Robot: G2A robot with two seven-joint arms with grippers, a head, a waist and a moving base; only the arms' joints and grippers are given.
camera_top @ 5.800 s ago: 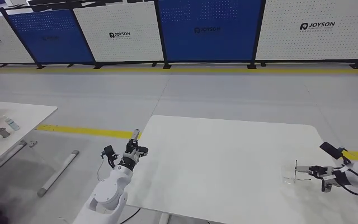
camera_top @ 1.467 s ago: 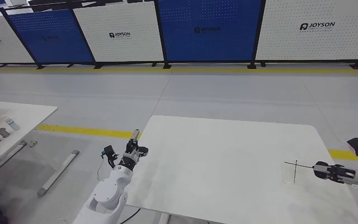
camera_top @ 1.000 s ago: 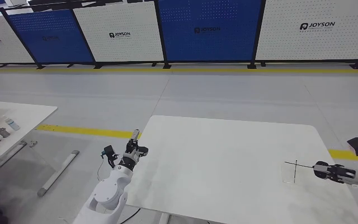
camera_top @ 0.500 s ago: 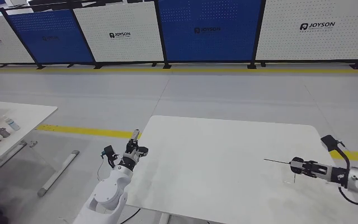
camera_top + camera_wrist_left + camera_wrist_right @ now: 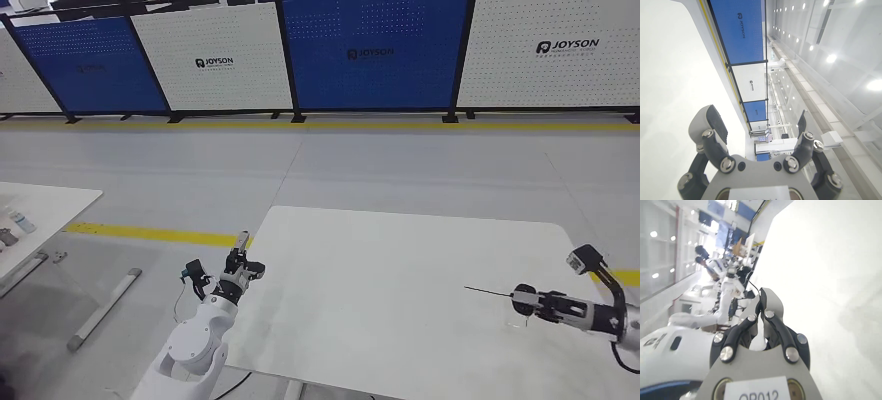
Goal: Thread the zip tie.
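Black nylon, thin as a wire — the slim black zip tie is pinched at one end in the right jaws, which are clenched on it over the right side of the white tabletop. The rest of the strip sticks out leftward from the tips and looks lifted off the surface. In the right wrist view the zip tie shows as a fine dark strand curving away from the pinch. Whether I hold head or tail, I cannot tell. The left jaws are spread wide with nothing between them, on the white left arm at the left edge of the tabletop — well apart from the tie. I judge the step to be presenting the free end to the other side. I would hold the pinch firm, carry slowly so the strip does not whip, and close the left jaws near its tip, square to it.
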